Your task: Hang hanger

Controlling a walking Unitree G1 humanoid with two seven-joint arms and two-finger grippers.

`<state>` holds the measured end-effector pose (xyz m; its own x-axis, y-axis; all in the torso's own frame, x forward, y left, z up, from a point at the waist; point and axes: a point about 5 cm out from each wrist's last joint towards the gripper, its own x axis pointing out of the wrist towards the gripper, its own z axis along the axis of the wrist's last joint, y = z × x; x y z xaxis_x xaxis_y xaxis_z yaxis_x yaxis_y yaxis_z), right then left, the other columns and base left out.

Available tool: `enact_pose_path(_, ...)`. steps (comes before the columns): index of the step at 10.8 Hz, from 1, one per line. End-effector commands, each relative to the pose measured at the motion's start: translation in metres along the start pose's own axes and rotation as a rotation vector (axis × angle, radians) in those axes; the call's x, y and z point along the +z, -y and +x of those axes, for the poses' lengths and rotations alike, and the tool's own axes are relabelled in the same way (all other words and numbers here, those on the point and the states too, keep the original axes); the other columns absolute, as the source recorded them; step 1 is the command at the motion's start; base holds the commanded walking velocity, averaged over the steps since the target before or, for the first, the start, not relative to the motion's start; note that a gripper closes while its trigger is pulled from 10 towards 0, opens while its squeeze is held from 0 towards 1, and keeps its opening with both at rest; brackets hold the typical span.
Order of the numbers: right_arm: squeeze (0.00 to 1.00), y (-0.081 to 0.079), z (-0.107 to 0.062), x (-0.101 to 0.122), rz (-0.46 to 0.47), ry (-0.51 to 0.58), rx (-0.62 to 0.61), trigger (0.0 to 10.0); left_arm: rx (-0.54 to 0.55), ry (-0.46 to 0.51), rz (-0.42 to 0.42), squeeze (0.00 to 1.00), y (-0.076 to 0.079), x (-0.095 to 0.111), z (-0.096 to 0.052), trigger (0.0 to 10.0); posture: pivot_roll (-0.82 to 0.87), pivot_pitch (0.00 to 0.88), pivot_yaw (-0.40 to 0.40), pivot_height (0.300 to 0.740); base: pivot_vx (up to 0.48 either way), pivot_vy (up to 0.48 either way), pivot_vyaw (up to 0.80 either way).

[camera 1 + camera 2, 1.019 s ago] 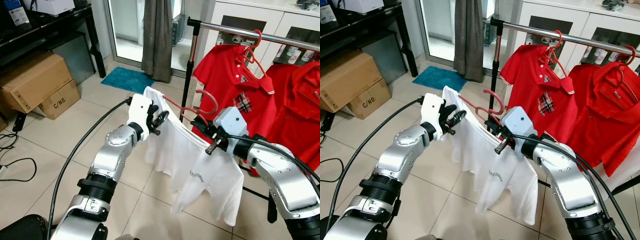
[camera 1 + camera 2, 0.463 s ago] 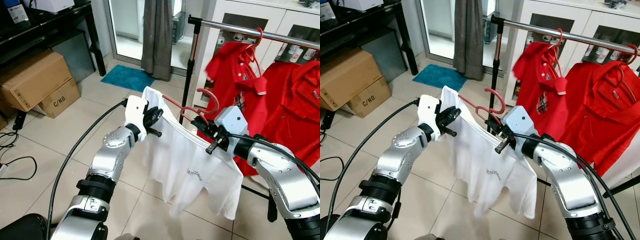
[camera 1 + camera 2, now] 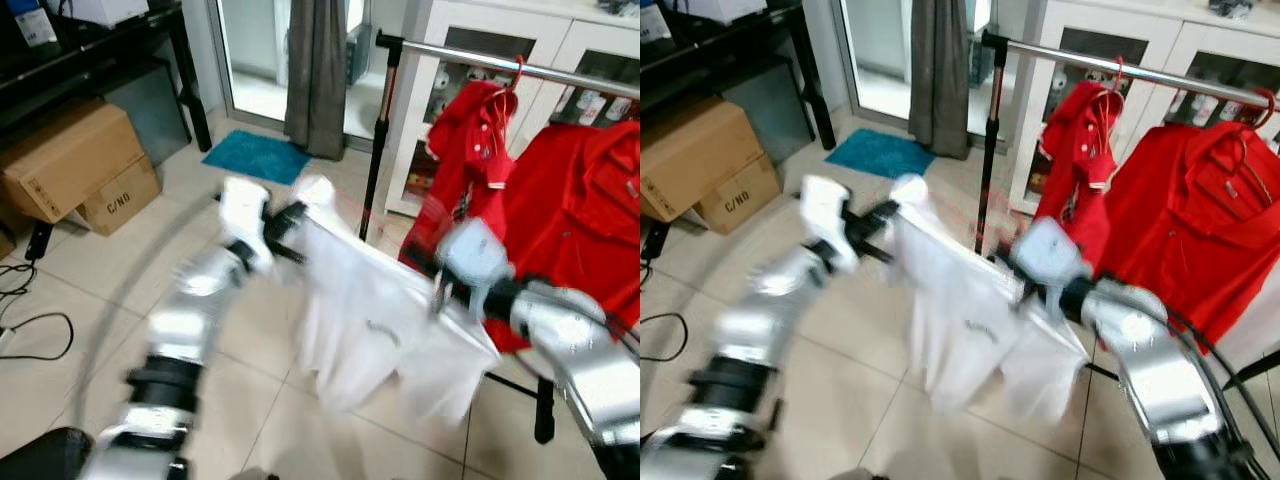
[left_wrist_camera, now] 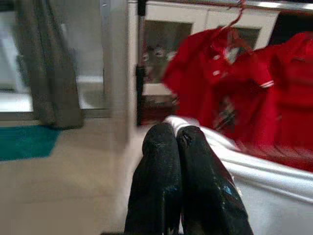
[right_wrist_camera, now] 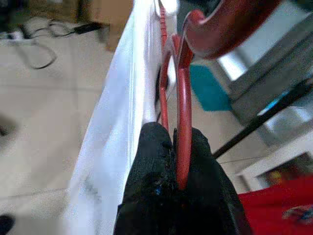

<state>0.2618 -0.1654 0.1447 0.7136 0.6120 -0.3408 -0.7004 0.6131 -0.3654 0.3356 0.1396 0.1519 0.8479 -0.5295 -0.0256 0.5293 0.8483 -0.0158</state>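
A white T-shirt (image 3: 360, 310) hangs on a red hanger (image 5: 183, 98) between my two arms, in front of the clothes rail (image 3: 470, 55). My left gripper (image 3: 283, 222) holds the shirt's left shoulder; its fingers (image 4: 161, 147) are pressed together against the white cloth. My right gripper (image 3: 432, 275) is shut on the hanger's neck just under the hook (image 5: 220, 29), as the right wrist view shows. Both arms and the shirt are motion-blurred. The hanger sits lower than the rail and nearer to me.
Two red polo shirts (image 3: 470, 150) (image 3: 580, 200) hang on the rail, whose black upright (image 3: 378, 140) stands behind the shirt. Cardboard boxes (image 3: 70, 165) and a black table (image 3: 100, 60) are at the left, a teal mat (image 3: 258, 157) and grey curtain (image 3: 315, 70) beyond.
Both arms are now in fast motion and blurred. The left gripper has shifted left and a little up, stretching the shirt. The nearer red polo has swung edge-on.
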Motion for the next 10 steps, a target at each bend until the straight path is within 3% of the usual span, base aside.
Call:
enact_pose_path(1,0.00,0.000,-0.006,-0.008,-0.022,-0.057,0.034,0.0,0.070,0.015,0.040,0.00,-0.017,0.014,-0.007,0.0,-0.15,0.000,0.011,0.740,0.000,0.000,0.00)
enact_pose_path(4,0.00,-0.007,-0.016,-0.005,0.006,-0.009,0.170,0.0,0.272,-0.059,0.165,0.00,-0.060,0.027,-0.021,0.0,-0.15,0.000,0.016,0.740,0.000,0.000,0.00)
enact_pose_path(5,0.00,-0.011,-0.024,0.002,0.071,0.075,0.212,0.0,0.485,-0.136,0.273,0.00,-0.089,0.019,-0.032,0.0,-0.15,0.000,0.023,0.740,0.000,0.000,0.00)
enact_pose_path(8,0.00,-0.015,-0.025,0.008,0.204,0.184,0.211,0.0,0.499,-0.191,0.243,0.00,-0.090,-0.001,-0.036,0.0,-0.15,0.000,0.030,0.740,0.000,0.000,0.00)
enact_pose_path(9,0.00,-0.012,-0.025,0.005,0.191,0.135,0.184,0.0,0.456,-0.194,0.254,0.00,-0.086,-0.005,-0.033,0.0,-0.15,0.000,0.031,0.740,0.000,0.000,0.00)
enact_pose_path(10,0.00,-0.004,-0.021,-0.006,0.116,0.012,0.126,0.0,0.362,-0.171,0.293,0.00,-0.076,-0.001,-0.027,0.0,-0.15,0.000,0.033,0.740,0.000,0.000,0.00)
